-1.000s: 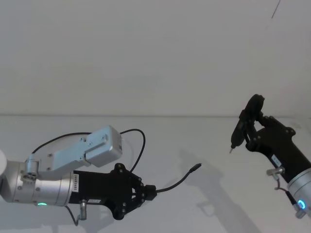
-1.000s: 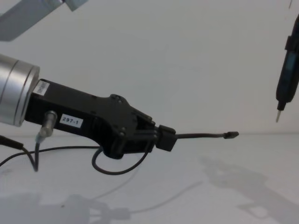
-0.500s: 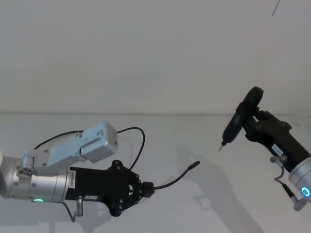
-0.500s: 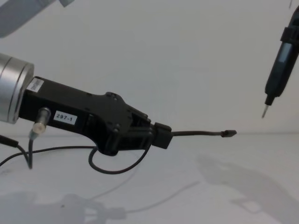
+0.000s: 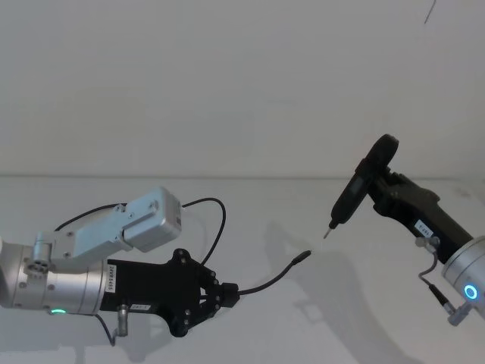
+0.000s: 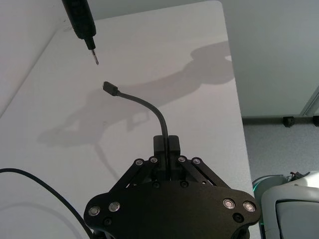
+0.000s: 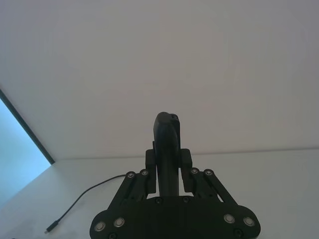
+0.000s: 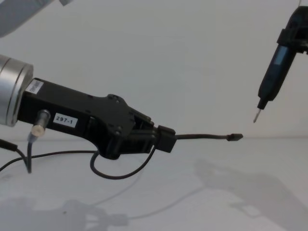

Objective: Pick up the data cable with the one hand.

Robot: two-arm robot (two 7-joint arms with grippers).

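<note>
Left gripper [image 5: 227, 292], a black two-fingered unit bearing a white "297-1" label [image 8: 64, 120] on a silver wrist [image 5: 53, 284] with a green ring light [image 5: 54, 311], reaches in from the near left, roughly level above the white table [image 5: 341, 326]. Its fingers are drawn narrow and pinch the data cable [image 5: 265, 284] between their tips, as the left wrist view confirms (gripper [image 6: 166, 144], cable [image 6: 149, 107]). From the grip the thin black cord extends rightward and slightly farther into the scene, clear of the table surface, ending in a small black plug [image 5: 305, 255]; in the chest view this free length [image 8: 202, 137] lies almost horizontal from the gripper [image 8: 165, 139] to the plug [image 8: 235, 137], while a slack loop of black cord [image 8: 120, 175] hangs beneath the fingers. Right gripper [image 5: 377, 184], on a wrist with a blue ring light [image 5: 470, 292], enters from the right and sits higher; its fingers are closed around a slim black tool [image 5: 356, 189], seen from behind in the right wrist view (gripper [image 7: 167, 159], tool [image 7: 166, 129]). The tool slants downward to the left, and its pale pointed tip [image 8: 256, 115] lies near the plug, above and to its right, without touching it. The same tool [image 6: 79, 17] appears beyond the plug [image 6: 109, 88] in the left wrist view.
</note>
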